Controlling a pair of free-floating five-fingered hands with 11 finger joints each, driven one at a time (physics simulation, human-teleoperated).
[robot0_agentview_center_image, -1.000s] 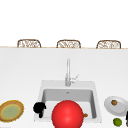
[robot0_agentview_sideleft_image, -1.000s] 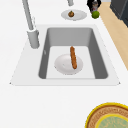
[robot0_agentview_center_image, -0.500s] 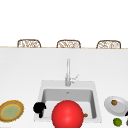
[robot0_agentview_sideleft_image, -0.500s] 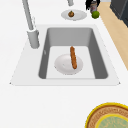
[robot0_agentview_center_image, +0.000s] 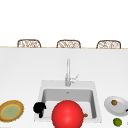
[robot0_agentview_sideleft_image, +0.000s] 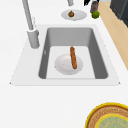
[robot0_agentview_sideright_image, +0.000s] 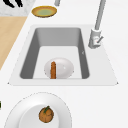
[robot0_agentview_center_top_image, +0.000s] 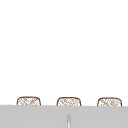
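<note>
1. One black left robot hand (robot0_agentview_center_image: 39, 109) on my front view, hanging at the sink's (robot0_agentview_center_image: 42, 85) front-left corner, fingers curled, holding nothing. Big red ball (robot0_agentview_center_image: 67, 114) sits right beside it; woven plate (robot0_agentview_center_image: 11, 110) further left on the bench (robot0_agentview_center_image: 22, 72).
2. Left side view: sausage (robot0_agentview_sideleft_image: 73, 57) lies across a white plate (robot0_agentview_sideleft_image: 62, 66) in the basin, faucet (robot0_agentview_sideleft_image: 29, 22) behind.
3. Right side view: black fingers (robot0_agentview_sideright_image: 13, 3) at the top left, can't tell which robot hand or how it's set.
</note>
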